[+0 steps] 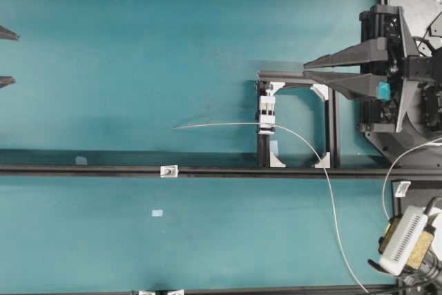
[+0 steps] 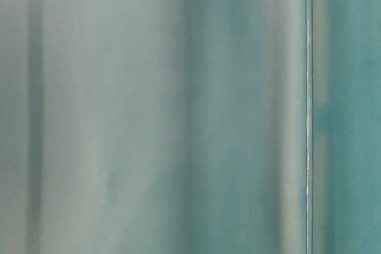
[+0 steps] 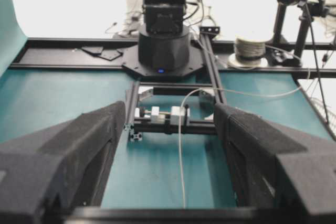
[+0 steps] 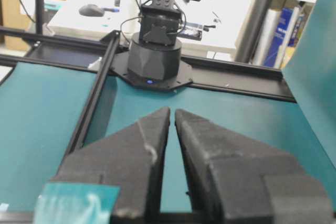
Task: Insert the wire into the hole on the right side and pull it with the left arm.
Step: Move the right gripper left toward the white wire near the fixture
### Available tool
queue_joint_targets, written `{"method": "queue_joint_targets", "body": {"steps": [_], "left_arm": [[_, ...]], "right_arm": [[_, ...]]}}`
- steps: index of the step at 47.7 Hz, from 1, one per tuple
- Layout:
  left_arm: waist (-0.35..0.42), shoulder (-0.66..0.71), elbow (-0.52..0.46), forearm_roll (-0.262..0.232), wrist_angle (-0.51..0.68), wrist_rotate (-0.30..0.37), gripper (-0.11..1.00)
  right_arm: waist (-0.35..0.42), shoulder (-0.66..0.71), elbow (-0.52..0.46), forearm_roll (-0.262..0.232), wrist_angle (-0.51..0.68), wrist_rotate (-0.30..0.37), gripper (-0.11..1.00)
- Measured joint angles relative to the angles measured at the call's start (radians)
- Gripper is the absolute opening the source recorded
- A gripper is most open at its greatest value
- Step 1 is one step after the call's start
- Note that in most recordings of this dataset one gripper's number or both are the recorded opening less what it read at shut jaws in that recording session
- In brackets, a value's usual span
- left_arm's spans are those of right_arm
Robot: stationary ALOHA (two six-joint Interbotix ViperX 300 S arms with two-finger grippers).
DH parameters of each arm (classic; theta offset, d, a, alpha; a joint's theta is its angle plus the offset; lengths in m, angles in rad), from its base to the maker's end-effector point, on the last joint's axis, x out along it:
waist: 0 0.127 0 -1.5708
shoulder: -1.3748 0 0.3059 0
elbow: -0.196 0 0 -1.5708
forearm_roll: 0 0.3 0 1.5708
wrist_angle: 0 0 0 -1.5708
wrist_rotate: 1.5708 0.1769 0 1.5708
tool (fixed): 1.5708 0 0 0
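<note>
The thin whitish wire (image 1: 221, 125) comes up from the bottom right and arcs to a small white bracket (image 1: 266, 128) on the black frame. It passes through there, under the white-and-grey banded block (image 1: 266, 110). The hole itself is too small to see. The wire's free end reaches left to mid-table. My left gripper (image 1: 5, 56) is at the far left edge, open and empty. In the left wrist view the wire (image 3: 181, 161) lies ahead between the spread fingers of the left gripper (image 3: 169, 107). My right gripper (image 1: 304, 70) hovers at the frame's top bar, tips nearly touching with nothing held, as the right gripper (image 4: 172, 109) also shows in its wrist view.
A black rail (image 1: 83, 170) crosses the table, carrying a small silver bracket (image 1: 168, 170). The square black frame (image 1: 330, 129) stands on it at the right. A thicker white cable (image 1: 388, 174) and a white device (image 1: 404, 240) sit bottom right. The table-level view is only teal blur.
</note>
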Motion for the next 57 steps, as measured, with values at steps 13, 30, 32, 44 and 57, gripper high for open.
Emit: {"method": "queue_joint_targets", "body": {"steps": [13,30,32,44,57], "left_arm": [[-0.018,-0.003,0.032,-0.025,-0.044,-0.008,-0.07],[-0.02,0.006,0.1,-0.026,-0.104,-0.008,0.36],[-0.02,0.008,0.103,-0.026,-0.109,-0.008,0.36],[-0.02,0.054,0.106,-0.026,-0.118,-0.008,0.5],[-0.018,0.181,0.094,-0.026,-0.127,-0.006,0.87]], "right_arm": [[0.002,0.0,0.091,0.0,-0.106,0.006,0.0],[0.002,0.038,0.147,0.002,-0.133,0.144,0.0],[0.002,0.051,0.147,0.0,-0.135,0.152,0.0],[-0.011,0.121,0.147,0.0,-0.133,0.155,0.3],[-0.028,0.175,0.138,0.0,-0.135,0.158,0.79]]}}
